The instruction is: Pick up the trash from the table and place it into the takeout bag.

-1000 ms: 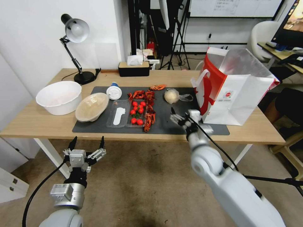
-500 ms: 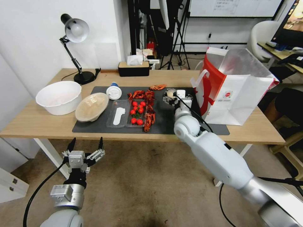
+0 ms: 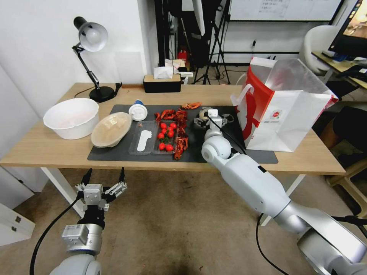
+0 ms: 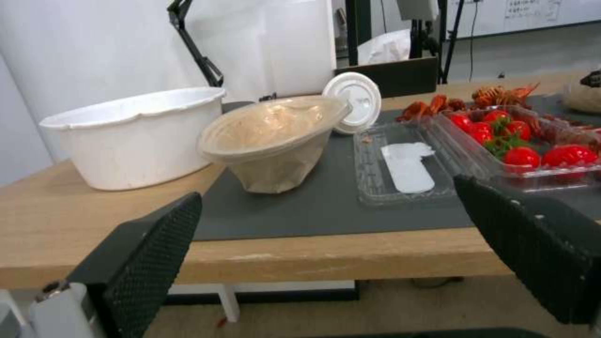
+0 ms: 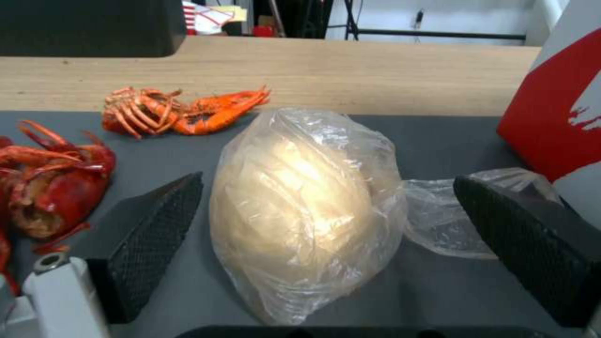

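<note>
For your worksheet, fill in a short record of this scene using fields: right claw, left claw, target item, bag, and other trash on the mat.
right claw: open, fingers either side of the plastic-wrapped ball, not yet closed on it
left claw: open, below the table's near edge
target item: plastic-wrapped ball, lying on the dark mat
bag: takeout bag upright, robot's right of the ball
other trash on the mat: beige bowl tilted; white-lidded cup behind it

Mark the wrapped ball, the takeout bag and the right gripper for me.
plastic-wrapped beige ball [image 5: 300, 206]: right wrist view, its middle.
takeout bag [image 3: 290, 114]: head view, white front panel.
right gripper [image 5: 332, 244]: right wrist view, midway between the open fingertips.
</note>
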{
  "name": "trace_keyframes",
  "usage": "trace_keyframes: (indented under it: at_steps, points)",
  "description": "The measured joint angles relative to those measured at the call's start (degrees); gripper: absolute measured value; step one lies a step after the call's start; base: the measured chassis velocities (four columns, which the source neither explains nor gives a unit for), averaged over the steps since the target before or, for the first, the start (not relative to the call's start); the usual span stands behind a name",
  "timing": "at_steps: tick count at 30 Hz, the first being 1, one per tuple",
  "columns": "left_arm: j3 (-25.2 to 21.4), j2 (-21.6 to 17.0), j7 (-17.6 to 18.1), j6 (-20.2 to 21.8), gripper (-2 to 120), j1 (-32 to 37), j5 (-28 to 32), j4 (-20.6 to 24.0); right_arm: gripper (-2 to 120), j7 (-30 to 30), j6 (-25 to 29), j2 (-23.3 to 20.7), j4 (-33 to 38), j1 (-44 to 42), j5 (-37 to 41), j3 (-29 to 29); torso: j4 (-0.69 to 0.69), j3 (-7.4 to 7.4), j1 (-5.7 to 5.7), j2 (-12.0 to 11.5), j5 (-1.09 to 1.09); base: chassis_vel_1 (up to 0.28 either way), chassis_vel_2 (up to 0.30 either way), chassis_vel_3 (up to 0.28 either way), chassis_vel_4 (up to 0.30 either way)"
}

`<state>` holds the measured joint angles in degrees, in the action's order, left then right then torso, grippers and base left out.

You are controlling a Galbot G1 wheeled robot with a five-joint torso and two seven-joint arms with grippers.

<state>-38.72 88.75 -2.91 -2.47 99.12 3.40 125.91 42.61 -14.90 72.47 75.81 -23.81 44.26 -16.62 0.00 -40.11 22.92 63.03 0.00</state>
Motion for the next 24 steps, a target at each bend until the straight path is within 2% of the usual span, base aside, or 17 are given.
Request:
trace_keyframes:
  at_steps: [7, 12, 14, 15, 18, 19, 20, 23, 24]
  points:
    - [0.2, 0.0, 0.0, -0.4, 100, 0.0, 0.0, -0.4, 96, 0.2, -0.3, 1.0, -2.5, 1.2, 0.2, -0.2, 0.0, 0.0, 0.0, 0.0, 0.0, 0.0, 0.0, 0.0, 0.0]
    - [0.2, -0.1, 0.0, -0.5, 100, 0.0, 0.0, -0.4, 84, -0.1, -0.2, 2.3, -5.4, 2.6, 0.4, -0.5, 0.01, 0.0, 0.0, 0.0, 0.0, 0.0, 0.0, 0.0, 0.0]
    - [0.2, -0.1, 0.0, -0.7, 100, 0.1, 0.0, -0.6, 75, -0.1, -0.2, 2.6, -6.2, 3.1, 0.4, -0.9, 0.01, 0.0, 0.0, 0.0, 0.0, 0.0, 0.0, 0.0, 0.0]
    - [0.2, -0.1, 0.0, -0.7, 100, 0.1, 0.0, -0.6, 75, -0.1, -0.2, 2.6, -6.2, 3.1, 0.4, -0.9, 0.01, 0.0, 0.0, 0.0, 0.0, 0.0, 0.0, 0.0, 0.0]
    - [0.1, 0.0, 0.0, -0.9, 100, 0.2, 0.0, -0.7, 59, 0.0, -0.7, 3.0, -7.2, 3.3, 0.3, -1.3, 0.0, 0.0, -0.01, 0.0, 0.0, 0.0, 0.0, 0.0, 0.0]
    - [0.1, 0.0, 0.0, -0.9, 100, 0.2, 0.0, -0.7, 59, 0.0, -0.7, 3.0, -7.2, 3.3, 0.3, -1.3, 0.0, 0.0, -0.01, 0.0, 0.0, 0.0, 0.0, 0.0, 0.0]
    - [0.1, 0.0, 0.0, -1.0, 100, 0.2, -0.1, -0.7, 53, 0.1, -1.0, 3.2, -7.5, 3.4, 0.3, -1.3, 0.0, 0.0, -0.01, 0.0, 0.0, 0.0, 0.0, 0.0, 0.0]
    - [0.2, 0.0, 0.0, -1.0, 100, 0.1, -0.1, -0.7, 46, 0.3, -1.3, 3.5, -7.8, 3.5, 0.3, -1.3, 0.0, 0.0, -0.02, 0.0, 0.0, 0.0, 0.0, 0.0, 0.0]
    - [0.2, 0.1, 0.0, -1.1, 100, 0.1, -0.2, -0.8, 39, 0.3, -1.4, 3.6, -8.0, 3.5, 0.3, -1.3, 0.0, 0.01, -0.02, 0.0, 0.0, 0.0, 0.0, 0.0, 0.0]
